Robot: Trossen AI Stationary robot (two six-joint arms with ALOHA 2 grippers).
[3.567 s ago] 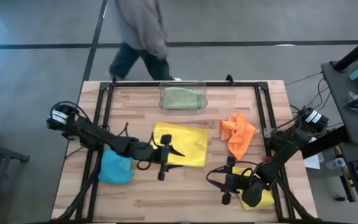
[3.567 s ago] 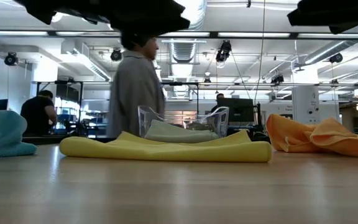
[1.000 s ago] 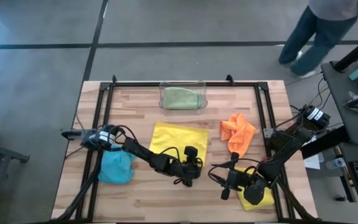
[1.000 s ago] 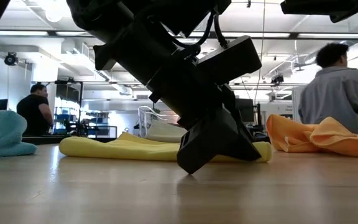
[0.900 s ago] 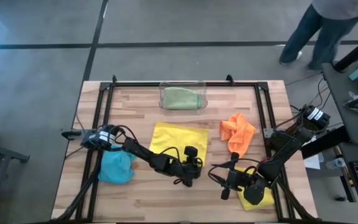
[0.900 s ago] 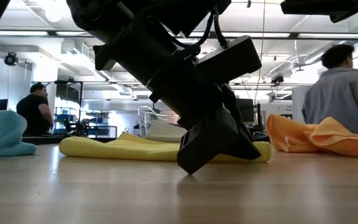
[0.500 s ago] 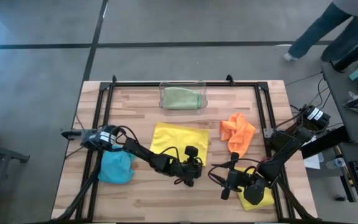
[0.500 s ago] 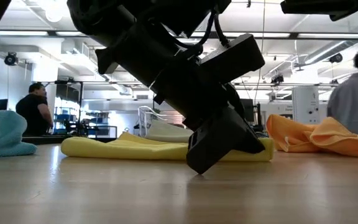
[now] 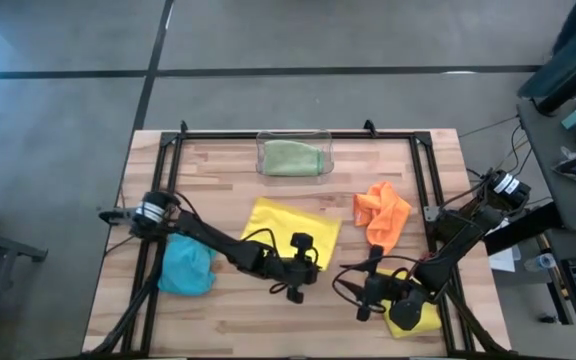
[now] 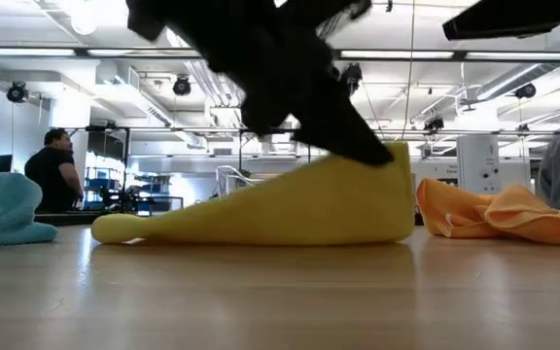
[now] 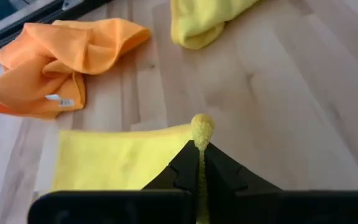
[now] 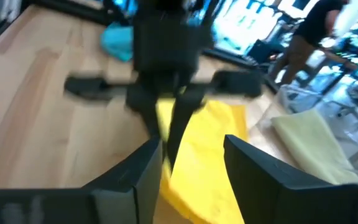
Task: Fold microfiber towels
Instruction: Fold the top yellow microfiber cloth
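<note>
Left gripper we see clamped on a corner of the yellow towel at table centre, that corner lifted off the wood. At about 4 o'clock from it, right gripper hangs with fingers parted, empty, beside the second yellow towel. Orange towel lies at 2 o'clock, blue towel at 9.
</note>
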